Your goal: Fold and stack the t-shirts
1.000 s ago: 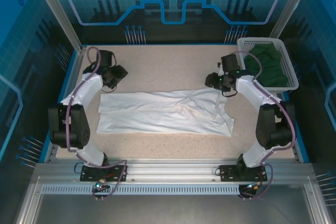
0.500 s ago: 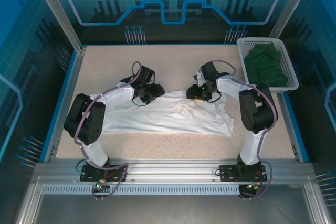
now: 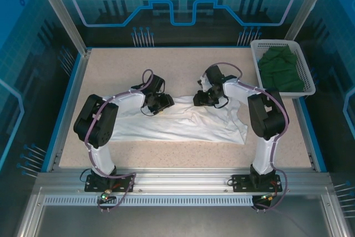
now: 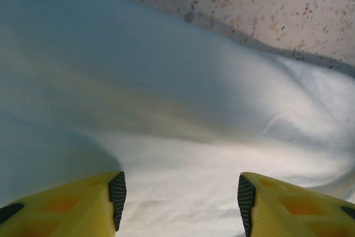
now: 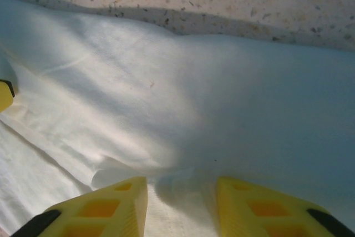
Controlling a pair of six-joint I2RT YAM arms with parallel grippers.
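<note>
Left jaws: about half open. Two yellow fingers (image 4: 66, 203) stand apart with bare white cloth showing in the gap. They sit low over the white t-shirt (image 4: 183, 109), nothing pinched. Can't tell if the tips touch the cloth.

Right jaws: narrow. The yellow fingers (image 5: 105, 206) are close together, and the white t-shirt (image 5: 183, 81) lies fairly flat below the gap between them. A gap between the fingers is still visible, so the cloth is not clamped.

Top view: both jaws are down at the far edge of the white t-shirt (image 3: 183, 126), near its middle, left jaws on the left, right jaws on the right, near each other but apart.

The white t-shirt lies spread flat and wide across the middle of the desk (image 3: 183, 67), long side left to right. It is wrinkled, and its right end is rumpled with a curved edge. The speckled desk shows just past the shirt's far edge in both wrist views.

The dark green t-shirt (image 3: 283, 70) is crumpled inside the white basket (image 3: 272, 42) at the far right corner, well apart from the white t-shirt and from both jaws.
</note>
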